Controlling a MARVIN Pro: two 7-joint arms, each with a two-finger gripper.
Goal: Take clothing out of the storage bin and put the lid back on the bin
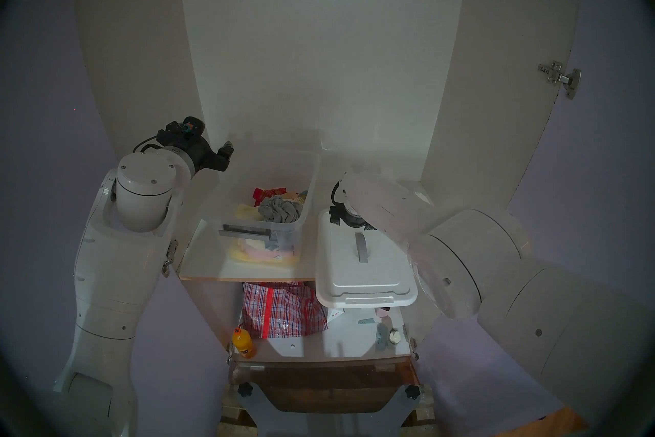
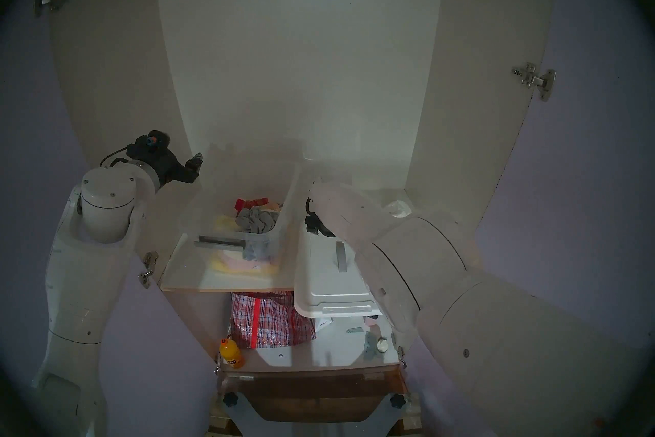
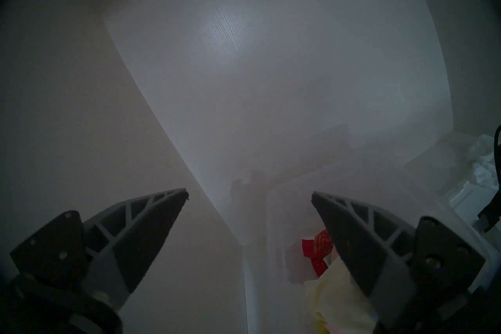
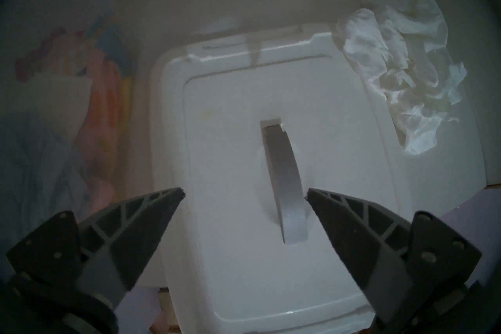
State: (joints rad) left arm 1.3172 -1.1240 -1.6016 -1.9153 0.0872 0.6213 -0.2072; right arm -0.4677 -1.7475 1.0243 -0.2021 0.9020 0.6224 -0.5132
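The see-through storage bin (image 1: 312,177) stands lidless on the cupboard shelf with coloured clothes inside. To its right lies the white lid (image 1: 368,278), overhanging the shelf's front edge. My right gripper (image 4: 245,193) hovers open just above the lid (image 4: 230,108), its fingers on either side of the grey handle (image 4: 284,176); my forearm partly hides it in the head views. The crumpled white clothing (image 4: 401,86) lies on the shelf at the lid's far right corner, outside the bin. My left gripper (image 1: 224,156) is open and empty, raised beside the bin's far left corner.
A grey ruffled garment (image 1: 280,209) and a red cloth (image 1: 266,193) top the pile in the bin. On the lower shelf sit a red-and-blue checked bag (image 1: 280,308) and an orange bottle (image 1: 243,342). Cupboard walls close in on both sides and behind.
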